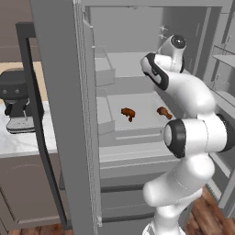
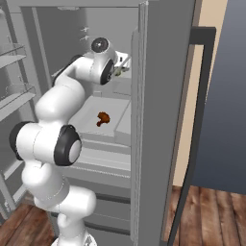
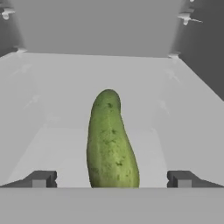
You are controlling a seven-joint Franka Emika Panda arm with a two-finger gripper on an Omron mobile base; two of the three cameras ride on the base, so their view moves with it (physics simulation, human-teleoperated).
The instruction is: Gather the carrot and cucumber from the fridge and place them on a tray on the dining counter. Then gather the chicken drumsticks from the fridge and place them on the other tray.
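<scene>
A green cucumber (image 3: 109, 140) lies on the upper fridge shelf (image 3: 52, 109), pointing away from the hand. My gripper (image 3: 111, 178) is open, with one dark finger (image 3: 41, 178) on each side of the cucumber's near end and not touching it. In the right base view the gripper (image 2: 123, 66) reaches into the fridge at upper-shelf height. Two brown chicken drumsticks (image 1: 128, 113) (image 1: 164, 112) lie on the shelf below; the right base view shows one drumstick (image 2: 102, 117). The carrot and the trays are out of view.
The open fridge door (image 1: 59, 92) stands close on the left, its other door (image 2: 163, 96) close on the right. Door bins (image 2: 12, 53) line the far door. A dark coffee machine (image 1: 16, 101) sits on the marble counter (image 1: 27, 142) left of the fridge.
</scene>
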